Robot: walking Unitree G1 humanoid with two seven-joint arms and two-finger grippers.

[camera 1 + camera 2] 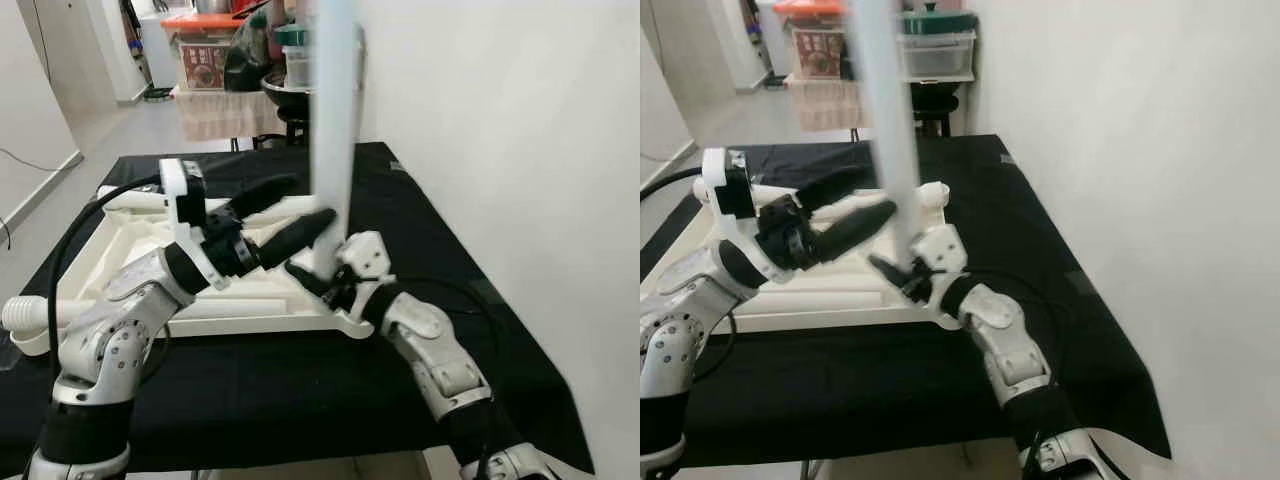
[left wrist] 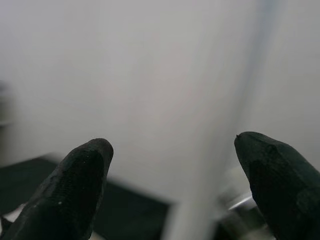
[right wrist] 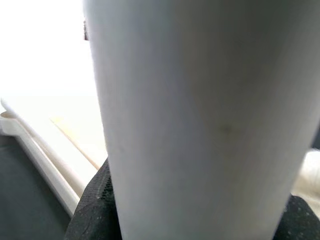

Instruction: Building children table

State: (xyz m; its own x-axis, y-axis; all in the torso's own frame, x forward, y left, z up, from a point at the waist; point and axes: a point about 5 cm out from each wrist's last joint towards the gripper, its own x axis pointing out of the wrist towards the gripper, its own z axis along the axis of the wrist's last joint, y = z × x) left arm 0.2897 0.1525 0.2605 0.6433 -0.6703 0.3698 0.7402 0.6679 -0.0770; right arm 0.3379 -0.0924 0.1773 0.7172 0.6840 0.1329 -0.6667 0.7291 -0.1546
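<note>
The white child's tabletop [image 1: 120,235] lies upside down on the black-covered table [image 1: 300,390]. A long white table leg [image 1: 333,130] is held upright in the air above its near right part, blurred in the head views. My right gripper [image 1: 325,275] is shut on the leg's lower end; the leg [image 3: 200,115] sits between black pads [image 3: 92,210]. My left gripper [image 1: 308,202] hovers open just left of the leg, its fingers [image 2: 80,185] pointing toward it and apart from it. Another white leg [image 1: 30,312] lies at the tabletop's near left edge.
A white wall [image 1: 520,150] runs close along the table's right side. A black cable [image 1: 75,230] loops over my left arm. Shelves with boxes and containers [image 1: 205,60] stand behind the table, beside open floor [image 1: 100,130].
</note>
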